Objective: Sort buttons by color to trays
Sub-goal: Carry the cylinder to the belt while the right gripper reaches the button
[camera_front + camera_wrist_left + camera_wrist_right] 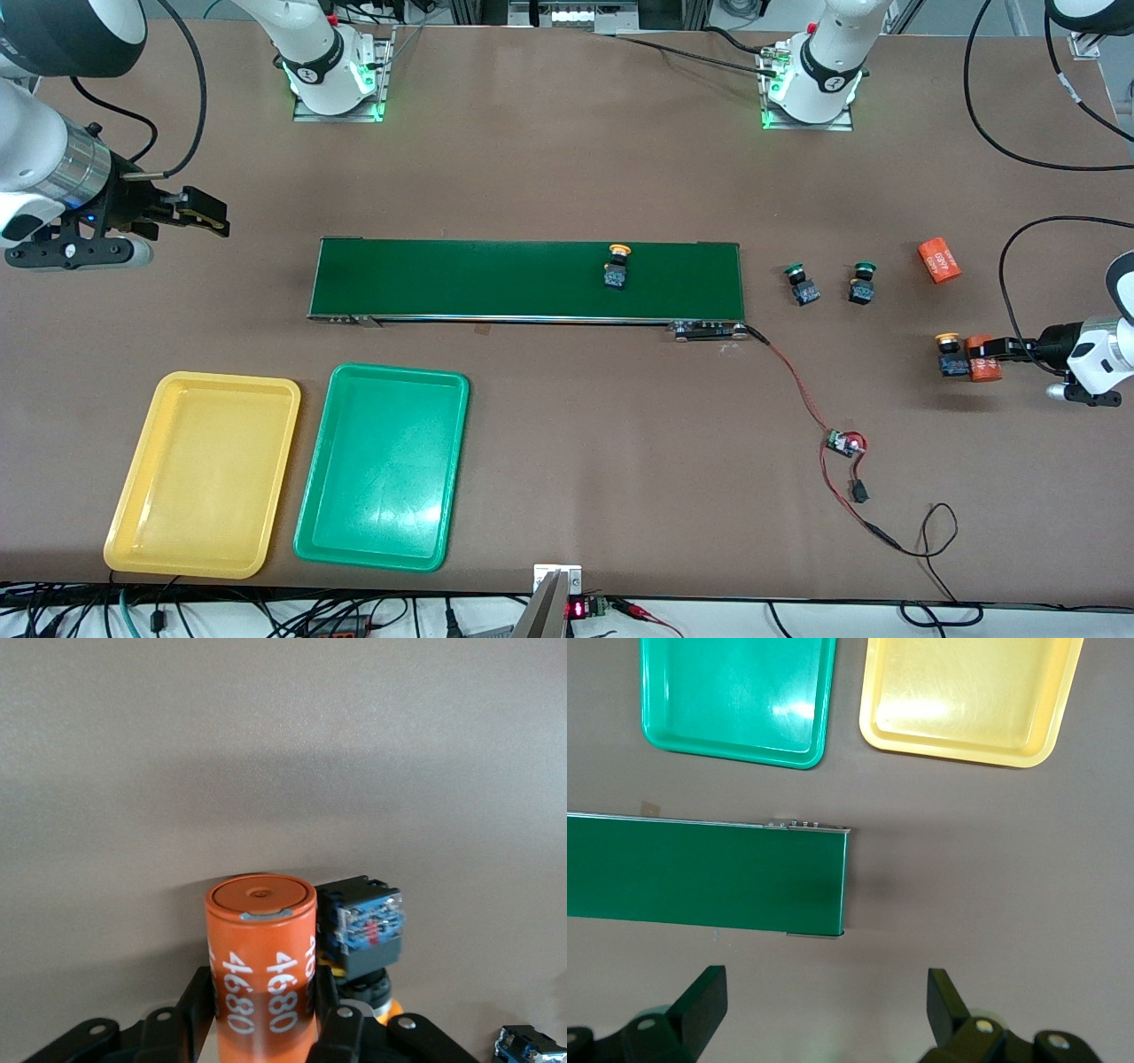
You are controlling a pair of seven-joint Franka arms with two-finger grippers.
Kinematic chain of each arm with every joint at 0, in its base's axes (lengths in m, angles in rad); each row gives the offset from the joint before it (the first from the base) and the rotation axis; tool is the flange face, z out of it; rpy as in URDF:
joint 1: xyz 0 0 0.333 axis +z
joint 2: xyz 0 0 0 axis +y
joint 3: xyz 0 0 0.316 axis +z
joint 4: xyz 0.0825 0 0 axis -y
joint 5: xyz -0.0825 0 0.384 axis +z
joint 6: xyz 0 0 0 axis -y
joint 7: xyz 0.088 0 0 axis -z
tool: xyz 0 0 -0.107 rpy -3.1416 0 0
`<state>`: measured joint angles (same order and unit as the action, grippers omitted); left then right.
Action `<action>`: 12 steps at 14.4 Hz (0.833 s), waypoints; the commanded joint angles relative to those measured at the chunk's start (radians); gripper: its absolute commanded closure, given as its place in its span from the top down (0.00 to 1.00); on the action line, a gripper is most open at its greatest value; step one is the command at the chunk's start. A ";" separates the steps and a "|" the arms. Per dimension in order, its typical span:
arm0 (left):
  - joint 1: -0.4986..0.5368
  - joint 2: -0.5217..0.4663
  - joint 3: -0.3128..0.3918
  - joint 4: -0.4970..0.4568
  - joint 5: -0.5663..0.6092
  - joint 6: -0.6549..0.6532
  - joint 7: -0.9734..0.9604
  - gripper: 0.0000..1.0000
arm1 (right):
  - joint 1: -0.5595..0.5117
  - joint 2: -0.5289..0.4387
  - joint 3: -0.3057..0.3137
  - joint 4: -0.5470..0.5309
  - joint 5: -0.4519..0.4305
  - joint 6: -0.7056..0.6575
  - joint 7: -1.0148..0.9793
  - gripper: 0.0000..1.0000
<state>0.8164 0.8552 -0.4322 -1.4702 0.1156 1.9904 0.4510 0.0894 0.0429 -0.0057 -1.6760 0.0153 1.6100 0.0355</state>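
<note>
Left wrist view shows you the left gripper [263,1028] clamped on an orange "4680" cylinder [261,966], with a yellow-capped button [365,935] just beside it on the table at the left arm's end. Your right gripper [824,1005] waits with fingers spread wide over the table near the conveyor belt [527,279], which carries the other yellow-capped button [617,268]. Two green-capped buttons [802,284] [862,282] sit between belt and a second orange cylinder [938,260]; the yellow tray [142,496] and green tray [376,549] lie nearer the front camera.
</note>
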 commanded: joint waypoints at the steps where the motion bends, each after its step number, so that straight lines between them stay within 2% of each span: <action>1: 0.009 -0.013 -0.017 0.007 -0.014 -0.015 0.020 0.26 | -0.037 -0.081 0.006 -0.100 0.015 0.048 0.009 1.00; 3: 0.006 -0.045 -0.045 0.022 -0.013 -0.102 0.014 0.26 | -0.051 -0.240 0.007 -0.316 0.035 0.173 0.011 1.00; 4: 0.001 -0.071 -0.075 0.027 -0.002 -0.152 0.009 0.26 | -0.059 -0.297 0.009 -0.389 0.035 0.200 0.012 1.00; 7: -0.061 -0.149 -0.100 0.025 -0.001 -0.246 0.000 0.26 | -0.103 -0.441 0.035 -0.541 0.046 0.208 0.058 1.00; 8: -0.095 -0.178 -0.100 0.025 -0.001 -0.275 -0.027 0.26 | -0.111 -0.484 0.059 -0.582 0.075 0.224 0.061 1.00; 11: -0.180 -0.212 -0.129 0.022 -0.001 -0.408 -0.179 0.22 | -0.131 -0.483 0.153 -0.587 0.097 0.247 0.165 1.00; 12: -0.192 -0.215 -0.158 0.022 0.001 -0.426 -0.176 0.20 | -0.155 -0.473 0.227 -0.587 0.097 0.275 0.170 1.00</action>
<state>0.6525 0.6612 -0.5620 -1.4316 0.1157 1.6080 0.3106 -0.0140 -0.4338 0.1076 -2.2433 0.0919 1.8312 0.1660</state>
